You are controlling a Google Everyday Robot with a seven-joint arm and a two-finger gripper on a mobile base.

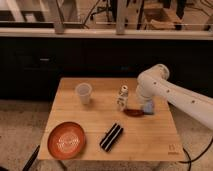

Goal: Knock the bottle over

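Observation:
The bottle (121,98) is small, slim and whitish with a pale cap and a darker label. It stands upright near the middle of the wooden table (150,140). My gripper (142,106) hangs from the white arm (165,90), low over the table just right of the bottle, with a small gap between them. The arm hides most of the gripper.
A translucent plastic cup (84,93) stands left of the bottle. An orange plate (66,140) lies at the front left, and a black flat object (112,136) at the front middle. A reddish flat item (134,113) and a blue object (148,108) lie under the gripper.

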